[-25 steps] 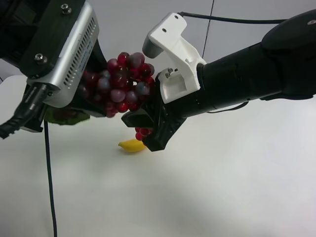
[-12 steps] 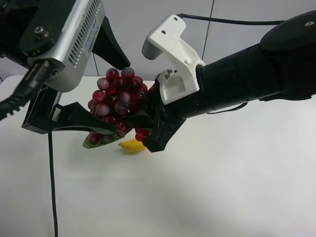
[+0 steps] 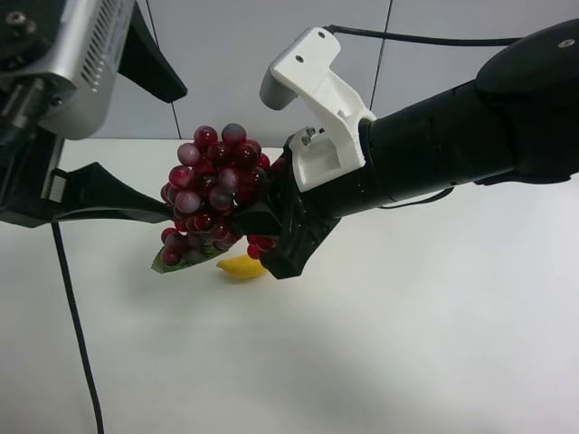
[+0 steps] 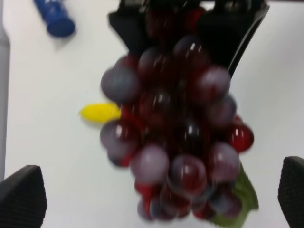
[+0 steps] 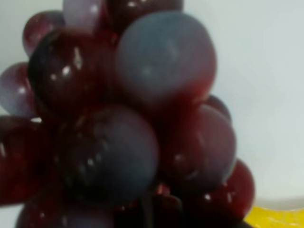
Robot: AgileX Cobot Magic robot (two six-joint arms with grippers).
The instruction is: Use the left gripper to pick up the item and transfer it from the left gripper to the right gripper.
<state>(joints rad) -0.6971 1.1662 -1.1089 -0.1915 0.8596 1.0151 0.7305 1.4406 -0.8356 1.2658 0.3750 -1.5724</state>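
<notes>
- The right arm (image 3: pixel 470 127) is presenting a matte black, rounded shell.
- A white moulded bracket (image 3: pixel 317 90) is sitting at its wrist, carrying a small screw (image 3: pixel 310 134).
- A thin black cable (image 3: pixel 425 37) is running behind that arm.
- The right hand (image 3: pixel 255 240) is showing black, angular fingers (image 3: pixel 294 244).
- The left hand (image 3: pixel 176 154) is showing black, tapered fingers (image 3: pixel 109 194).
- A silver slotted housing (image 3: pixel 81 54) with a screw head (image 3: pixel 16 20) is riding above the left hand.
- A second black lead (image 3: pixel 77 344) is trailing beneath the housing.

Robotics lab test bench. Bare white surface (image 3: pixel 407 344) against a plain grey panelled wall (image 3: pixel 226 72). Black robot arm (image 3: pixel 470 136) with a white mount (image 3: pixel 312 81), a silver camera housing (image 3: pixel 72 54) on the other arm, loose black cable (image 3: pixel 77 334). Props: grape bunch (image 3: pixel 213 194), small yellow item (image 3: pixel 240 267), blue object (image 4: pixel 52 16).
</notes>
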